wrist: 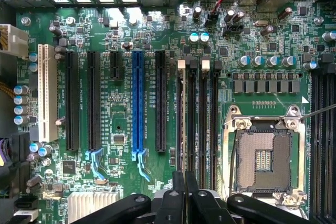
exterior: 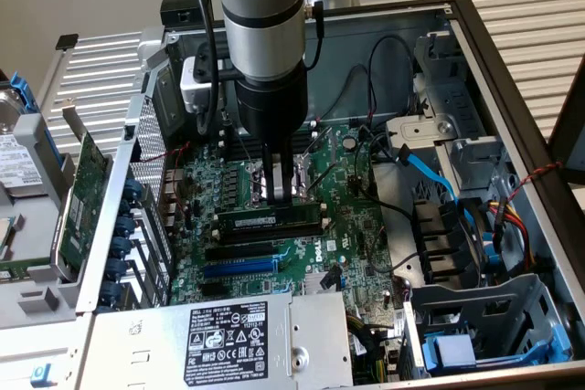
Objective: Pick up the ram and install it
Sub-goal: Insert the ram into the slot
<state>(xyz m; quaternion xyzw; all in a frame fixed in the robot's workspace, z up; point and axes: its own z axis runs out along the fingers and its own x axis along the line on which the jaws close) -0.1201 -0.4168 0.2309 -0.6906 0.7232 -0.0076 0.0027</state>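
The black two-fingered claw [wrist: 184, 182] is seen with its fingers pressed together, and its tips are set at the upper edge of the ram [exterior: 270, 222], a long, thin green circuit-board stick with a row of black chips. The ram is stood on edge in a black memory slot on the green motherboard [wrist: 118, 114], apparently the slot nearest the expansion slots. Whether the thin board is nipped between the tips or merely borne upon cannot be told. The step in hand is judged to be the seating of the stick. It is done well if force is applied straight down, square to the motherboard and near the middle of the stick's length, so that both ends sink evenly. Any lean toward the neighbouring empty slot is to be avoided, since so thin a board could be bent. Seating may be trusted only once the white end clip [wrist: 181, 64] is closed against the stick's end. The ram's long axis is laid level, parallel to the bright blue expansion slot [wrist: 137, 103], and runs from the exterior view's left to its right. Its contact edge is pointed down into the slot and its free edge up at the claw. Farther off, the square metal-framed processor socket [wrist: 262, 161] is seen uncovered.
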